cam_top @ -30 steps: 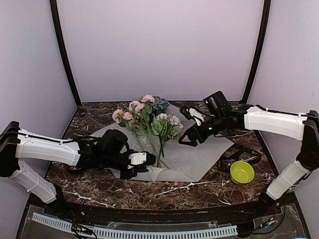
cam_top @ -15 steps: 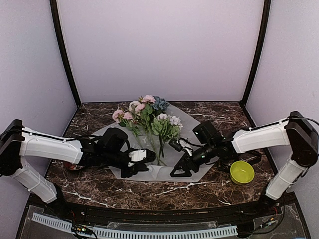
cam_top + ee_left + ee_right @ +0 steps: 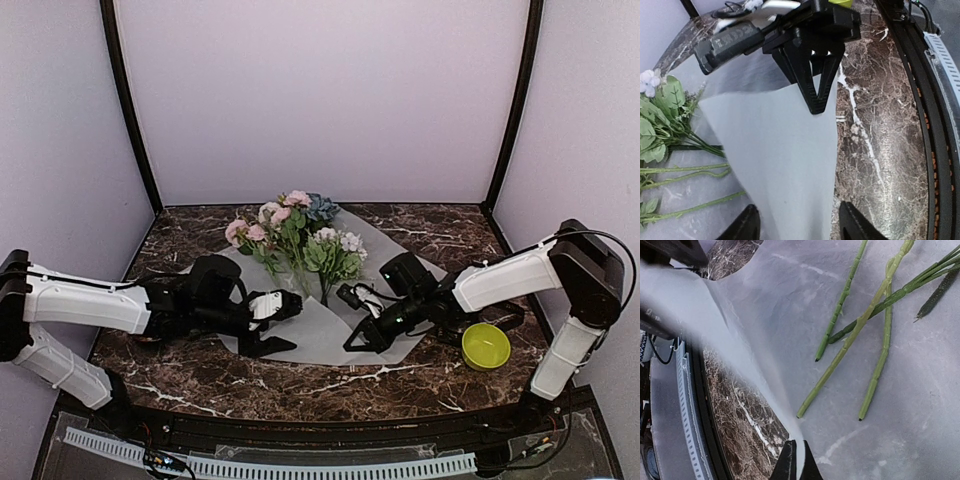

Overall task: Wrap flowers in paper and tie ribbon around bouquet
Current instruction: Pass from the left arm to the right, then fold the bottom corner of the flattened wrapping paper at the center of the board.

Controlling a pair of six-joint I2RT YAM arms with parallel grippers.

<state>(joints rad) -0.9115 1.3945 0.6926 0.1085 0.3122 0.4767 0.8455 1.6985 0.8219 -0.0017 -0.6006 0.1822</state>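
The flowers [image 3: 295,235] lie on the frosted white paper [image 3: 322,328], blooms toward the back and stems [image 3: 860,325] pointing to the near edge. My right gripper [image 3: 353,342] is low at the paper's near edge, shut on a raised fold of the sheet [image 3: 797,460]. Left of it, my left gripper [image 3: 283,325] stands open; in its wrist view the folded flap [image 3: 780,150] runs between its parted fingers [image 3: 747,225] without being pinched. A thin black strip [image 3: 505,320] beside the right arm may be the ribbon; I cannot tell.
A yellow-green bowl [image 3: 486,346] sits at the right near the right arm's elbow. The dark marble table [image 3: 200,385] ends in a black rim close in front. Purple walls enclose the back and sides.
The right arm swung down from the back right to the paper's near edge and shut on it. The left gripper opened, let go of the flap and rose slightly.
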